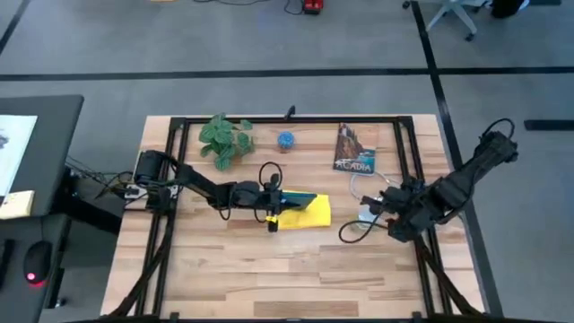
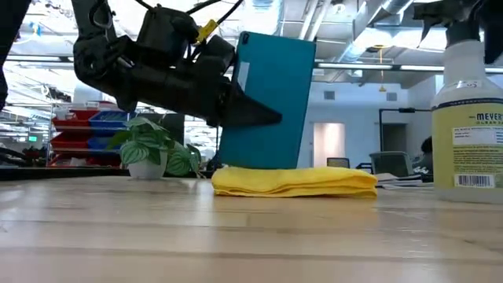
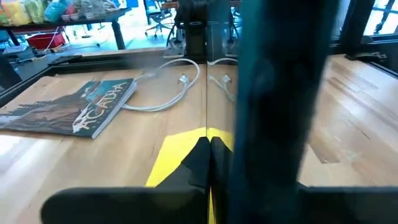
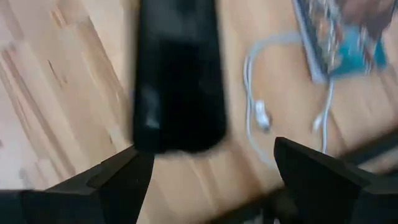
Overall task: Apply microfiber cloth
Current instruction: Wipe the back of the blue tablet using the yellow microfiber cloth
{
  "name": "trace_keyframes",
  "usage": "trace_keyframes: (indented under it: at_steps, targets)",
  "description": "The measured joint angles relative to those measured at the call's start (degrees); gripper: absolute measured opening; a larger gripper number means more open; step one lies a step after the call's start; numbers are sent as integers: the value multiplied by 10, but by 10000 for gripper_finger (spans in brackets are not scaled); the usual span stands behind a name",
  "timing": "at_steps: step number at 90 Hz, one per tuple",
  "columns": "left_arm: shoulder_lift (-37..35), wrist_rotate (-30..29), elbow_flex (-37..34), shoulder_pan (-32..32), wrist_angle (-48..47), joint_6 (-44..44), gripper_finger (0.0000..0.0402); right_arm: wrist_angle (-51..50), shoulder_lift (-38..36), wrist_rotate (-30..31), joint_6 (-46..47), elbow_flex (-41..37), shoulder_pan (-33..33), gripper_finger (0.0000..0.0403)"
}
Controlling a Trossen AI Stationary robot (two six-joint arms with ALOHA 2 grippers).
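Gripping the teal tablet (image 2: 267, 98) upright on the microfiber cloth (image 2: 295, 181), left hand (image 2: 236, 106), clearest from low view.

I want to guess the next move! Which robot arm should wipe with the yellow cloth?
Probably right: the left gripper is holding the tablet upright on the microfiber cloth, while the right gripper is open nearby.

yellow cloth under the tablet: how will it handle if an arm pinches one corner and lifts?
Probably floppy: the microfiber cloth lies in soft folded layers, so it would likely unfold and drape. It looks light, likely to slide on the table. The tablet, held upright by the left gripper, seems to rest on it and might pin it.
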Motion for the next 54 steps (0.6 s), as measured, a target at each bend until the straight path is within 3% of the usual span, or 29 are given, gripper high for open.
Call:
trace_keyframes:
  at_steps: [9,18,27,37,54]
  targets:
    - [0,0,0,0,0,-13,8,-19,0,-32,34,31,-21,317]
    - [0,0,0,0,2,-12,12,-28,5,-25,30,76,-23,317]
    - [0,3,0,2,1,-17,13,-54,20,8,19,137,-21,317]
    - [0,48,0,12,0,-28,9,-51,41,63,-14,206,-21,317]
    - [0,51,0,30,-37,0,9,-31,102,166,-107,320,-19,317]
